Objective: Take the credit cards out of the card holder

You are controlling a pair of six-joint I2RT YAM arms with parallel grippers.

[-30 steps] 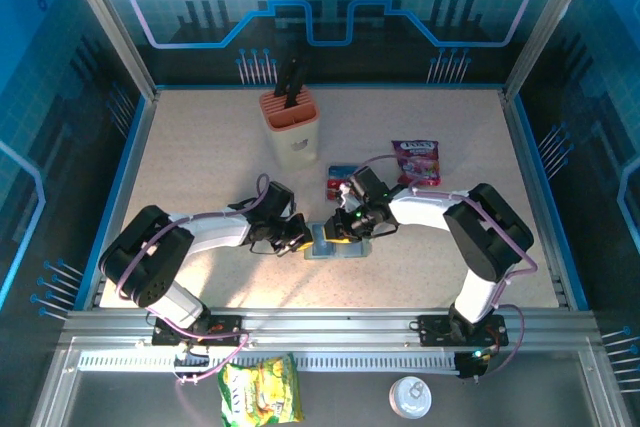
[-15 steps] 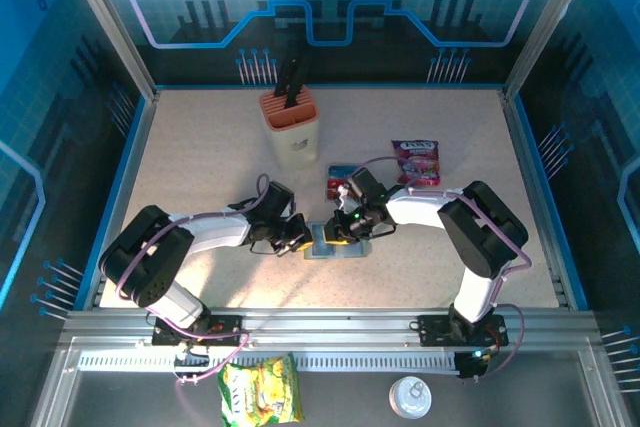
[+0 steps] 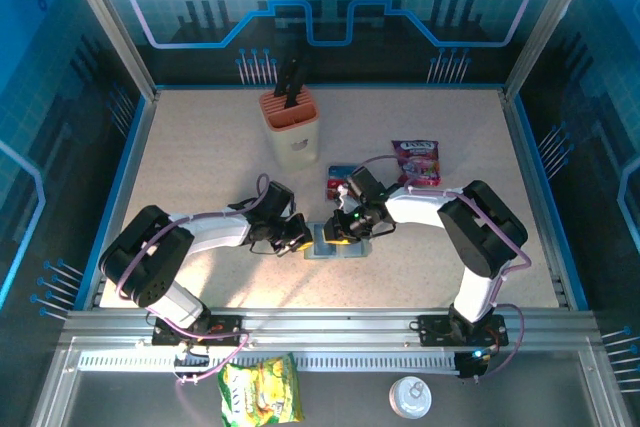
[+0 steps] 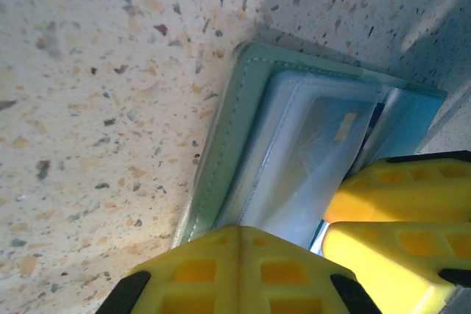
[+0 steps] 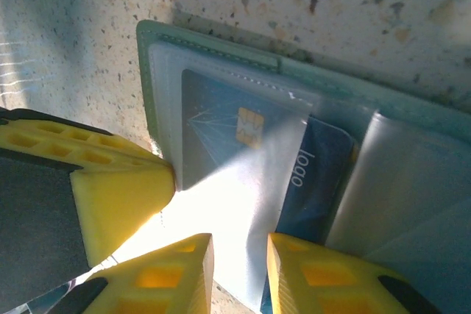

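Observation:
The card holder [image 3: 338, 244] lies open on the table between both arms, grey-green with pale blue-grey panels [image 4: 309, 145]. My left gripper [image 4: 239, 229] is shut, its joined tips resting on the holder's near edge [image 3: 298, 237]. At the holder's other side my right gripper [image 5: 239, 248] is open [image 3: 344, 229], its fingers either side of a clear sleeve's edge. A blue card [image 5: 313, 174] marked "logo" pokes partly out of that sleeve. A second bluish card [image 5: 221, 130] with a gold chip lies under the plastic. Red and blue cards [image 3: 340, 183] lie on the table behind the holder.
A purple snack packet [image 3: 415, 160] lies right of the loose cards. An orange and cream knife block [image 3: 291, 127] stands at the back centre. A yellow packet [image 3: 261, 392] and a can [image 3: 410, 398] sit in front of the arm rail.
The right arm has shifted very slightly left. The holder and the left gripper have stayed in place.

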